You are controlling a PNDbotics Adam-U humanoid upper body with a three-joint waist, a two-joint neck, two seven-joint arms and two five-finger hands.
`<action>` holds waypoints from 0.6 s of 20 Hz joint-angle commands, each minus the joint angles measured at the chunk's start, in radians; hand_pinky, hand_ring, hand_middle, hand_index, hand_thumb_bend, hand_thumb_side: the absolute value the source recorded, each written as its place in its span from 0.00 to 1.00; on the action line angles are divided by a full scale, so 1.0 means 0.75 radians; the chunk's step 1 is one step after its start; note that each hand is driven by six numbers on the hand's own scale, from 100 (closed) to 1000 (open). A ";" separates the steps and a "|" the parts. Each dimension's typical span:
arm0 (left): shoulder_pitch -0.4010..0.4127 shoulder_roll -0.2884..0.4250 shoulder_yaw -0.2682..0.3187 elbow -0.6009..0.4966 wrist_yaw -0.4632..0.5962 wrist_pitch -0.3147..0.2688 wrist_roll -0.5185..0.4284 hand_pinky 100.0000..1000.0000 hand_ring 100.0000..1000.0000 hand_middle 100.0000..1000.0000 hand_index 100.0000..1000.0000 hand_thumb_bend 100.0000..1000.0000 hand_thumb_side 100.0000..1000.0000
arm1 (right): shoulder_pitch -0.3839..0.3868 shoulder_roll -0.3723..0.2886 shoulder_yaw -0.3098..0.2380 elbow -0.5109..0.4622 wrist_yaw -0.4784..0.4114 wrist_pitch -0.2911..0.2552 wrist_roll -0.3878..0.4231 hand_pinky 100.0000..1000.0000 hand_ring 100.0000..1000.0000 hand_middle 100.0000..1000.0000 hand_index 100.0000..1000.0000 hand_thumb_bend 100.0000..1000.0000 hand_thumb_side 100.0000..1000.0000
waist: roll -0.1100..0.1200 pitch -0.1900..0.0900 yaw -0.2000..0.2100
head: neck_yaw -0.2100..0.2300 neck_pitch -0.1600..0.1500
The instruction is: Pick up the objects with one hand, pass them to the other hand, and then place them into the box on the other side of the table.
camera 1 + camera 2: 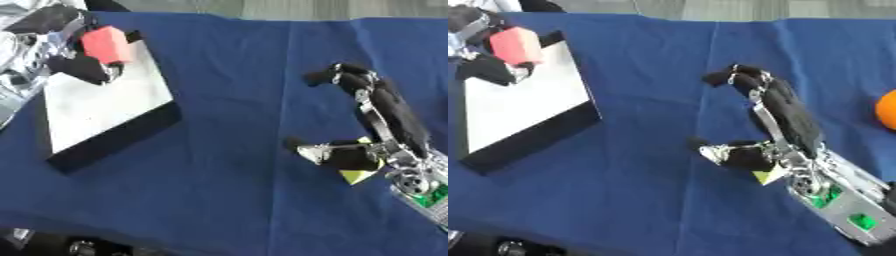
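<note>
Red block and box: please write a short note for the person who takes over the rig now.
Left hand: shut on the red foam-like block, held over the white box with black walls.
Right hand: open, empty, low over the blue cloth; a yellow scrap shows under it.
Orange round object: at right edge.
Done: block over the box.
Left: release it, then the orange object.

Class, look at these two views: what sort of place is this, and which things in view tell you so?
Probably a robot test bench or lab tabletop: a table draped in blue cloth, a shallow black-sided box, and a left hand holding a red block above it. The right hand hangs open.
</note>
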 commanded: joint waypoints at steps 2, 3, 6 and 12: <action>-0.022 0.031 0.026 0.066 -0.049 -0.029 -0.023 0.75 0.67 0.55 0.68 0.09 0.24 | -0.006 -0.025 -0.004 -0.027 0.014 0.001 0.016 0.71 0.66 0.56 0.73 0.60 0.10 | -0.016 0.003 -0.002 | 0.010 -0.002; -0.024 0.028 0.026 0.078 -0.066 -0.034 -0.029 0.76 0.69 0.58 0.71 0.13 0.25 | -0.005 -0.024 -0.003 -0.027 0.015 0.002 0.018 0.71 0.66 0.56 0.73 0.60 0.10 | -0.016 0.003 -0.003 | 0.011 -0.002; -0.030 0.021 0.025 0.109 -0.121 -0.051 -0.056 0.81 0.78 0.70 0.81 0.27 0.29 | -0.004 -0.023 -0.004 -0.027 0.015 0.005 0.022 0.71 0.66 0.56 0.73 0.60 0.10 | -0.016 0.003 -0.004 | 0.013 -0.002; -0.039 0.009 0.024 0.154 -0.274 -0.119 -0.140 0.92 0.89 0.82 0.92 0.50 0.60 | -0.001 -0.022 -0.004 -0.027 0.012 0.006 0.028 0.71 0.66 0.56 0.73 0.60 0.10 | -0.016 0.002 -0.007 | 0.010 -0.002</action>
